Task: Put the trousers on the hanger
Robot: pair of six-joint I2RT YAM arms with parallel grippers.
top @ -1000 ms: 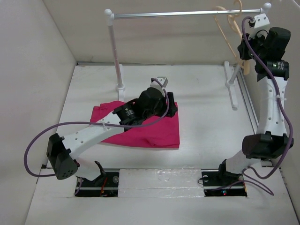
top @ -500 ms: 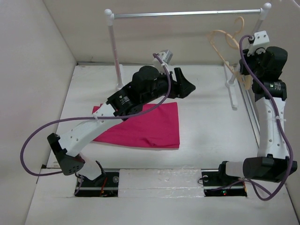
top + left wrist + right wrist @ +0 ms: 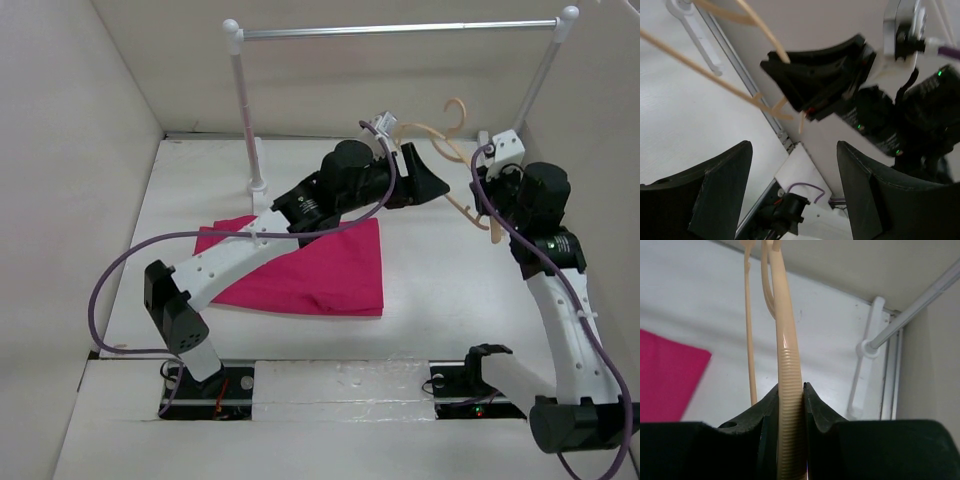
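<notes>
The trousers [image 3: 310, 268] are a folded magenta cloth lying flat on the table. They also show at the left edge of the right wrist view [image 3: 665, 375]. The hanger [image 3: 440, 128] is thin tan plastic and hangs in the air off the rail. My right gripper [image 3: 492, 205] is shut on its ribbed bar [image 3: 786, 350], with the bar clamped between the jaws [image 3: 790, 395]. My left gripper [image 3: 432, 182] is open and empty, raised above the table just left of the hanger. In its view [image 3: 794, 150] the hanger's bars [image 3: 715, 79] and the right gripper [image 3: 815, 80] are ahead.
The white-and-silver rail frame [image 3: 400, 30] stands at the back on a left post [image 3: 245, 110] and a right post [image 3: 540, 70]. Its right foot [image 3: 867, 347] is near my right gripper. White walls close in the left, back and right.
My right arm has brought the hanger down off the rail and leftward over the table. My left gripper has risen and moved right toward the hanger.
</notes>
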